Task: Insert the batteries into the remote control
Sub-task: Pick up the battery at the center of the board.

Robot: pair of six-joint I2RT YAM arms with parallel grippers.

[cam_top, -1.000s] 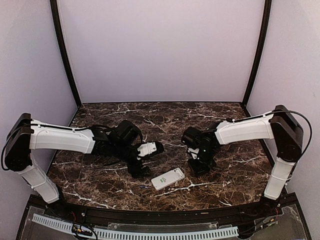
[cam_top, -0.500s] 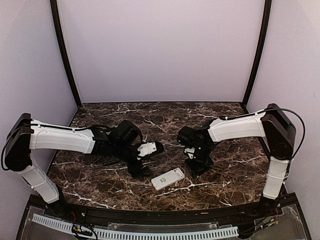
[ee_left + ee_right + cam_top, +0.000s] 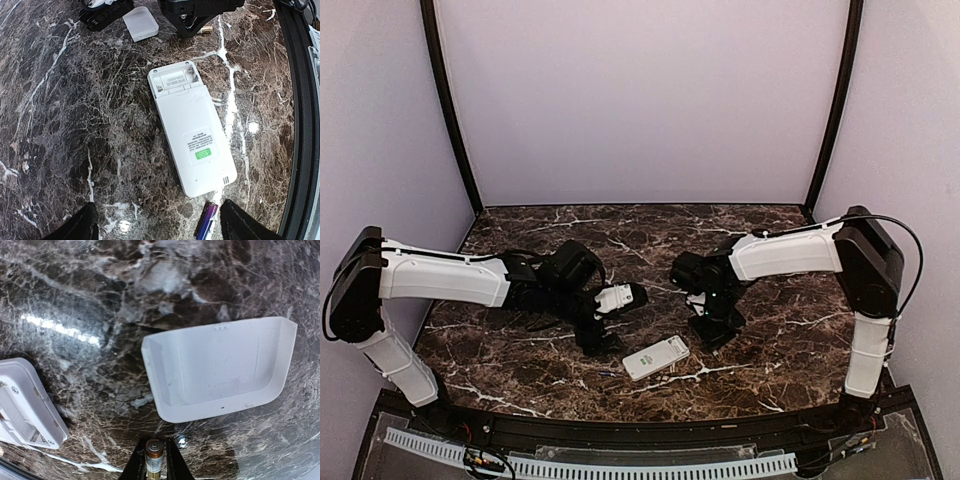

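The white remote control [image 3: 656,357] lies face down near the front edge, green label up [image 3: 192,135]. Its battery compartment [image 3: 175,80] is open and empty at the end facing the right arm. The white cover [image 3: 220,375] lies inside up beside it, also in the left wrist view [image 3: 141,22]. My right gripper [image 3: 715,330] is shut on a copper-tipped battery [image 3: 154,460], low over the table just short of the cover. My left gripper [image 3: 618,320] is open and empty [image 3: 160,227], above the remote's closed end. A purple battery [image 3: 207,222] lies by that end.
The dark marble table [image 3: 770,350] has a raised black rim along the front [image 3: 300,100]. The purple battery also shows in the top view [image 3: 607,373], left of the remote. A corner of the remote's open end shows in the right wrist view [image 3: 25,405].
The right arm has swung a little to the left, bringing its gripper slightly nearer the remote. The left arm, remote and purple battery have not moved.
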